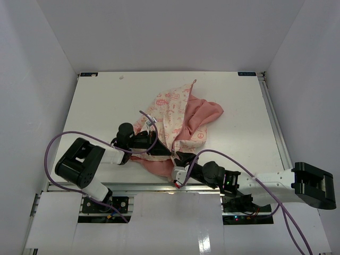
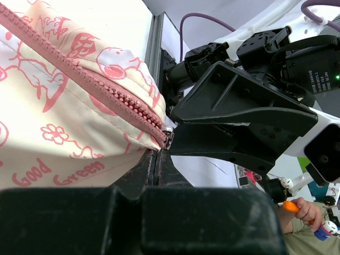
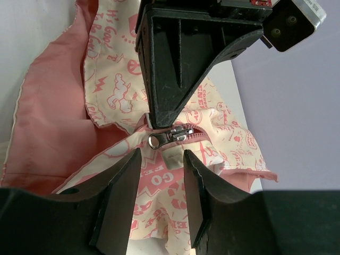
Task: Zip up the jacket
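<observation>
The jacket (image 1: 178, 109) is seen crumpled on the white table (image 1: 101, 101), near the arms. Its hem, by the pink zipper (image 2: 79, 79), is clamped in the left gripper (image 2: 157, 159). The right gripper (image 3: 161, 164) is held with fingers apart just short of the slider (image 3: 169, 137) (silver, beside the left fingertips).

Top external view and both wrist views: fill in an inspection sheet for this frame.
Surface: white flat tabletop.
Job's things: cream pink-printed fabric jacket crumpled mid-table, salmon lining showing; silver metal zipper slider at the pinched corner.
Clutter: one small pale speck near the far left corner.
Grippers: left gripper jaws shut on the jacket's corner; right gripper jaws open, just short of the slider.
Cables: purple cables loop off both arms.
Surroundings: white walls on three sides; a person's hand in the left wrist view.
</observation>
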Controlling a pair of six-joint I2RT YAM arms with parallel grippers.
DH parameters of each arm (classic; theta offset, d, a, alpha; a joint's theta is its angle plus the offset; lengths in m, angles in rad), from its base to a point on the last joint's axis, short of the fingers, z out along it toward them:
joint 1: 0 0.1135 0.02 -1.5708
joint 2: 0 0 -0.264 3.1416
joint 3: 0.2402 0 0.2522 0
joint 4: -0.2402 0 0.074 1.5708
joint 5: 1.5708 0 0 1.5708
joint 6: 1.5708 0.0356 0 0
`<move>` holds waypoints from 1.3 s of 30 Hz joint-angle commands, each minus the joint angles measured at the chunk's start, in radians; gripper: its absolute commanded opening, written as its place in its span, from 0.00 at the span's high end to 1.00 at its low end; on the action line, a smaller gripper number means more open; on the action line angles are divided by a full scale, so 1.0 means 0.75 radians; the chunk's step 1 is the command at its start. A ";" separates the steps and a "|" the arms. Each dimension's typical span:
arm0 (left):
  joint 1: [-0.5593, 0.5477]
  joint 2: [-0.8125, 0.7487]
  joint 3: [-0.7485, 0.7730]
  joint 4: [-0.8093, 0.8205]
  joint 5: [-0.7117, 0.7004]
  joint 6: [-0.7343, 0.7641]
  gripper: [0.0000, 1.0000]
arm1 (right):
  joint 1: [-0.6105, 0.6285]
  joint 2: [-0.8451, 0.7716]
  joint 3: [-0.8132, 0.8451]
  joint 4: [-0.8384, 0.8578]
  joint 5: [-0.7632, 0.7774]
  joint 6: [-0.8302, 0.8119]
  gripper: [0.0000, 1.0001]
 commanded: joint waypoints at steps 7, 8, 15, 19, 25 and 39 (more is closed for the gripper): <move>0.004 0.005 -0.011 0.091 0.056 -0.035 1.00 | 0.029 0.024 0.059 0.094 0.041 -0.045 0.57; 0.004 0.005 -0.012 0.093 0.057 -0.038 1.00 | 0.030 0.028 0.061 0.102 0.045 -0.048 0.57; 0.004 0.009 -0.016 0.108 0.061 -0.047 1.00 | 0.040 0.068 0.077 0.149 0.084 -0.067 0.57; 0.004 0.010 -0.014 0.115 0.063 -0.051 1.00 | 0.041 0.060 0.071 0.175 0.075 -0.074 0.58; 0.004 0.016 -0.018 0.132 0.066 -0.062 1.00 | 0.045 0.068 0.073 0.204 0.082 -0.082 0.60; 0.004 0.033 -0.018 0.148 0.071 -0.070 1.00 | 0.049 0.075 0.068 0.248 0.108 -0.096 0.76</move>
